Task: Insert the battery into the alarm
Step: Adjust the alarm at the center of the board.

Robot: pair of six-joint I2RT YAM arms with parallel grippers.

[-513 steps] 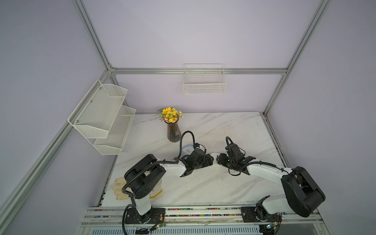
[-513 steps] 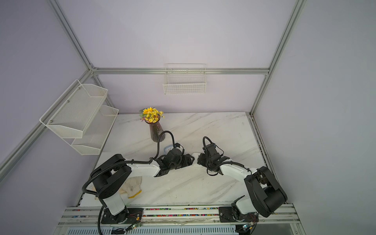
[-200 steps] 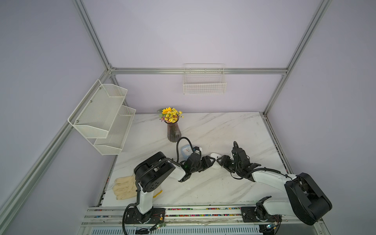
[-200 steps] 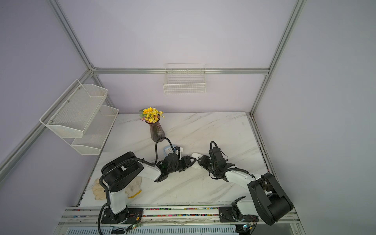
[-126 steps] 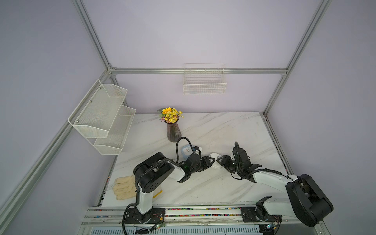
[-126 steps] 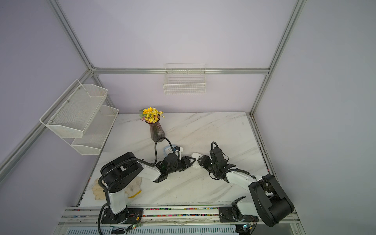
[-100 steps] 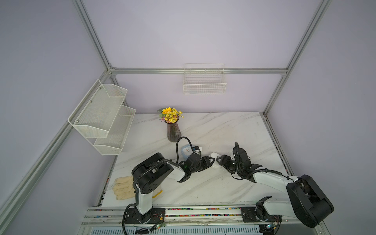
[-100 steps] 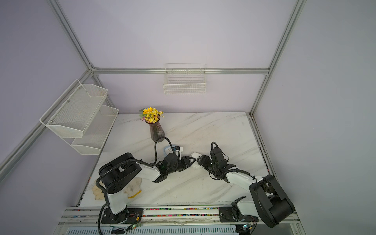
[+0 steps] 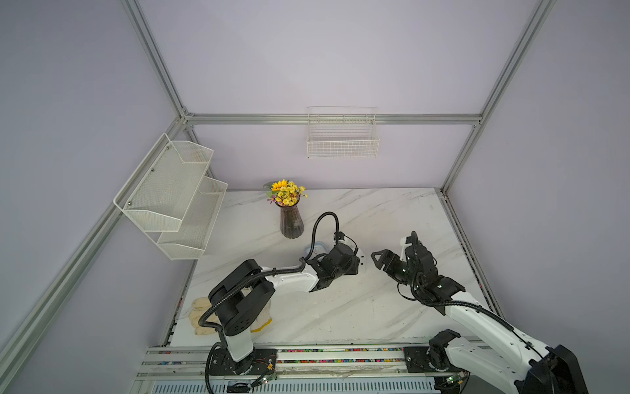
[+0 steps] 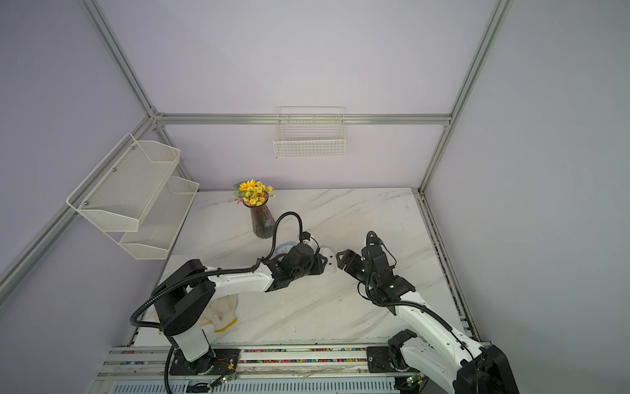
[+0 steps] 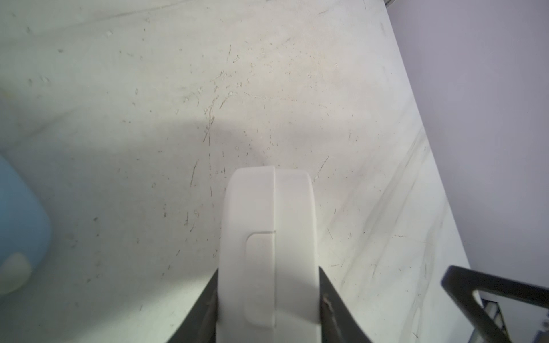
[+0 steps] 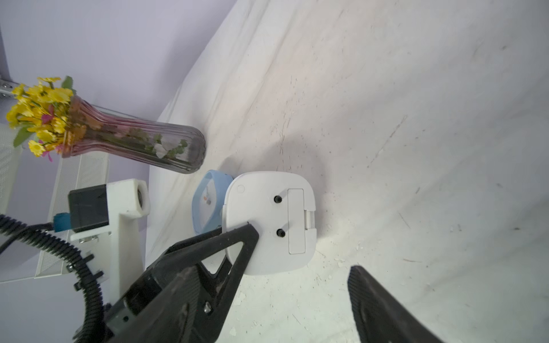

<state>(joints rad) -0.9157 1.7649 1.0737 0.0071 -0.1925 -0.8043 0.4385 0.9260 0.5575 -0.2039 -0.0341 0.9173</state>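
Left hand (image 11: 269,282) clamps the white alarm (image 12: 261,208); right hand (image 9: 378,259) gapes beside it; blue clock (image 12: 205,202) and vase (image 12: 133,139) behind.

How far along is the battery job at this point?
Looks nearly done: the battery cover sits closed on the alarm, and the battery itself is out of sight. In hand: the left tool clamps the alarm by its faces. The right tool is open, empty, apart from it. Left: probably release the alarm.

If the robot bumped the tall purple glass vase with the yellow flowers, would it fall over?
The tall ribbed purple glass vase probably tips easily: it stands upright, tall for its base, with yellow flowers bunched on top. It looks like glass, so likely stiff, smooth and breakable. Its round body might roll once down.
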